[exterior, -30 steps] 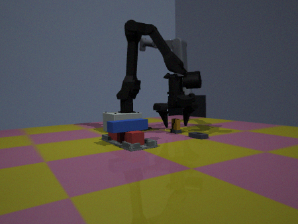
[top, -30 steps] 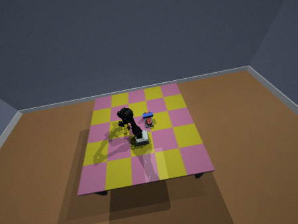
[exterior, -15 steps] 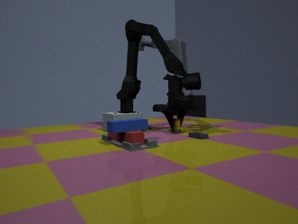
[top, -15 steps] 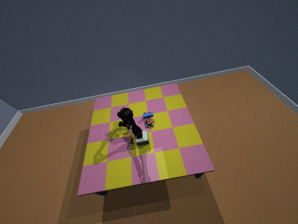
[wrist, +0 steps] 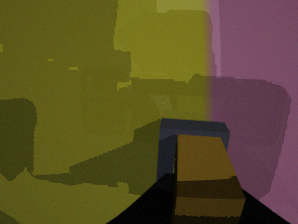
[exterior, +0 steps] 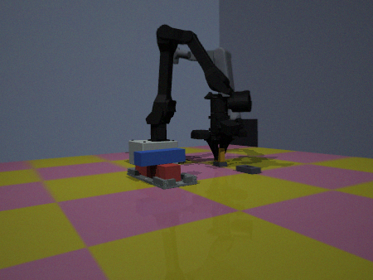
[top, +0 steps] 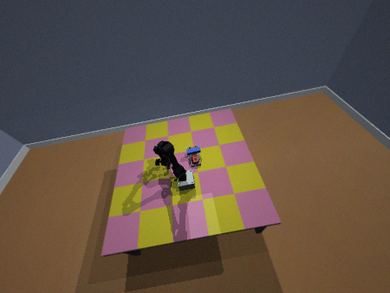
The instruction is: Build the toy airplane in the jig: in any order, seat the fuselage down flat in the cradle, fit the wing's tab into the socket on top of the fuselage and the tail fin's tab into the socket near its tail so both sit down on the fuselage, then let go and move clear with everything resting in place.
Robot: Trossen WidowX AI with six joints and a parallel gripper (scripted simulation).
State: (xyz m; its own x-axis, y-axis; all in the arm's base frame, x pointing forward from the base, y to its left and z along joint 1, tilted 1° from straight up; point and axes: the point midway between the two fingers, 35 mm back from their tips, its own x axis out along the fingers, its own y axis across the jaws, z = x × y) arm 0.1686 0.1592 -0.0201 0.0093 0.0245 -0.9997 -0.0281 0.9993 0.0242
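My gripper [exterior: 220,152] [wrist: 194,184] [top: 160,162] is shut on the orange tail fin [exterior: 221,156] [wrist: 202,159]. The fin stands upright in a small dark holder [exterior: 220,164] [wrist: 193,127] on the table, on a yellow square beside a pink one. Left of it, the grey jig [exterior: 163,182] [top: 191,164] holds the red fuselage [exterior: 167,171] [top: 196,159]. The blue wing [exterior: 159,156] [top: 193,150] lies across the top of the fuselage. Whether its tab sits in the socket is hidden.
A second small dark holder [exterior: 249,169] lies empty on the table to the right of the fin. The arm's white base [exterior: 145,146] [top: 186,185] stands just behind the jig. A black box [exterior: 249,132] stands behind the gripper.
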